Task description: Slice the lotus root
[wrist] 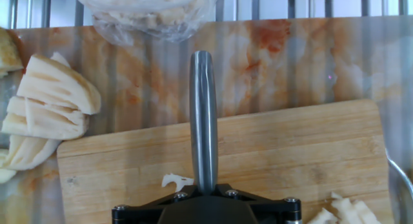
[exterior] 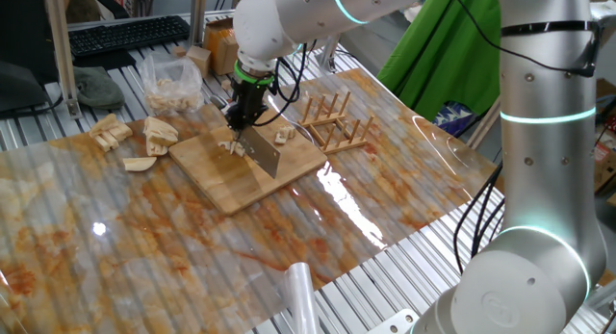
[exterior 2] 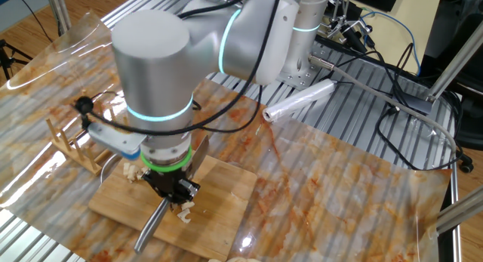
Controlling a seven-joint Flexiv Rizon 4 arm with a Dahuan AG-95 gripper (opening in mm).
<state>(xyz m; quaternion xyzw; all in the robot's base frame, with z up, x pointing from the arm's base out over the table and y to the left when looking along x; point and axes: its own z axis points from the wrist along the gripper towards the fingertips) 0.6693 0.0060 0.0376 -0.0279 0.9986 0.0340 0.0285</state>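
Knife over the bamboo board, lotus root bits beneath.

My gripper [exterior: 246, 115] is clamped shut on the round steel handle [wrist: 203, 117] of the cleaver [exterior: 264, 152], its flat blade standing on the grained bamboo cutting board [exterior: 223, 175]. Pale, ragged lotus root pieces [exterior: 230, 144] lie on the board beside the blade; bigger ivory chunks [wrist: 46, 112] rest just off its edge.
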